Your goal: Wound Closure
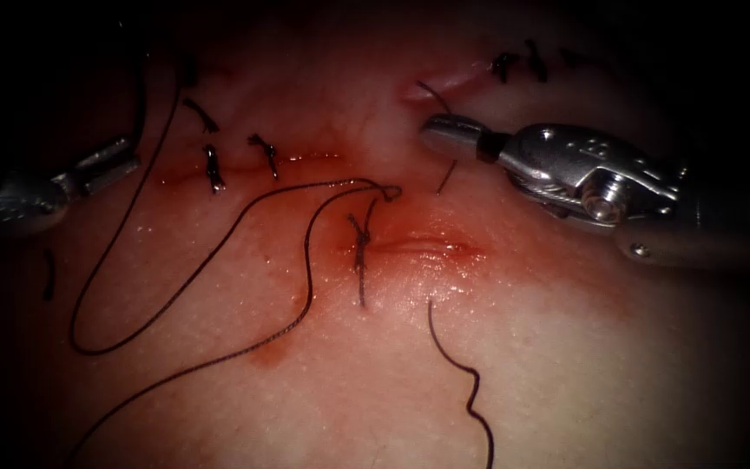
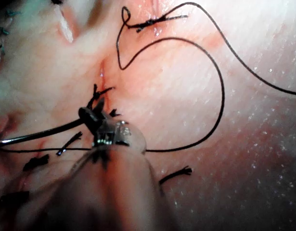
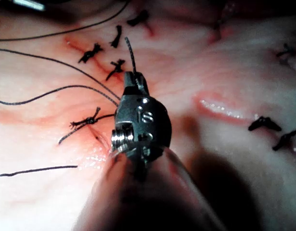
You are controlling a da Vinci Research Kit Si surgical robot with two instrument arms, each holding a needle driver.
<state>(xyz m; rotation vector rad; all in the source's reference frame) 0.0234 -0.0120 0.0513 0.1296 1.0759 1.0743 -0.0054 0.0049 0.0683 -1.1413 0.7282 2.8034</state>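
Pale tissue, wet with red fluid, is lying under the scope, its cut running just right of a tied stitch at centre frame. Long thread is looping across the lower left. The right pincer is sitting closed above the cut at upper centre, gripping a short dark thread end. The left pincer is waiting at far left, pinching the needle near one end.

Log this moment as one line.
left tool: shut on needle near one end | right tool: shut on thread end | needle: left of cut, far end out of view
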